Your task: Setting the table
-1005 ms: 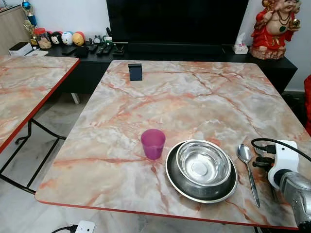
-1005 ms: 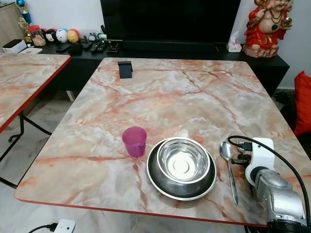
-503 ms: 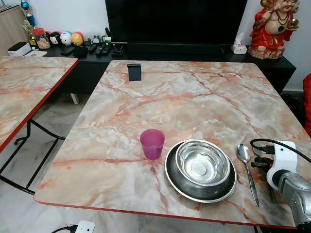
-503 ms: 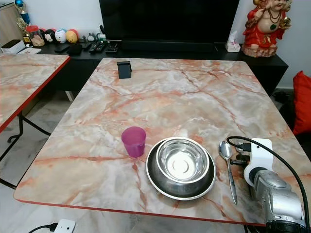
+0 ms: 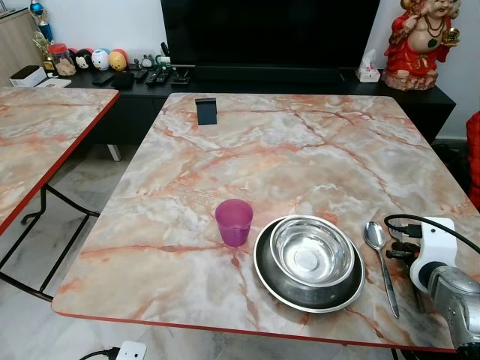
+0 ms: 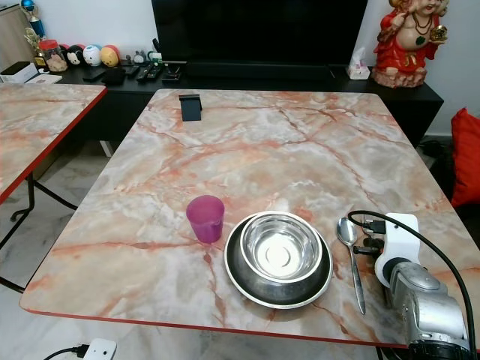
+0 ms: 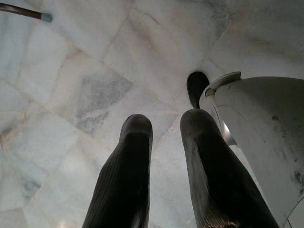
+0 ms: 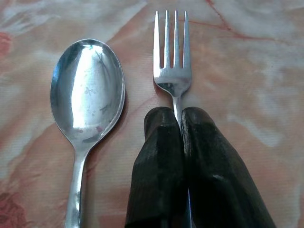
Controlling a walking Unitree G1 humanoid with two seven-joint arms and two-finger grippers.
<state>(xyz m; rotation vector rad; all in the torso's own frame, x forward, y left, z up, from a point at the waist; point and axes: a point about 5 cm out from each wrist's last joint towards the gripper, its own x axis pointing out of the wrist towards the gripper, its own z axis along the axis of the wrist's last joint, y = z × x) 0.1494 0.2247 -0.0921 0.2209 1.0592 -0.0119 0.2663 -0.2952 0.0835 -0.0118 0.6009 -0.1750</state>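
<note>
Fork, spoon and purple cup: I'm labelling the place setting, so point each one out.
fork [image 8: 173,71]: right wrist view, base of tines.
spoon [image 8: 88,90]: right wrist view, middle of bowl.
purple cup [image 5: 233,223]: left eye view, side wall.

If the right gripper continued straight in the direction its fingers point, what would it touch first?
The right gripper, shut on the fork, points along the table. Past the fork's tines the marble looks free, though depth is unclear.

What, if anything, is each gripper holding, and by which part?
The right gripper pinches a fork by its neck, below the tines. The left gripper holds nothing.
</note>
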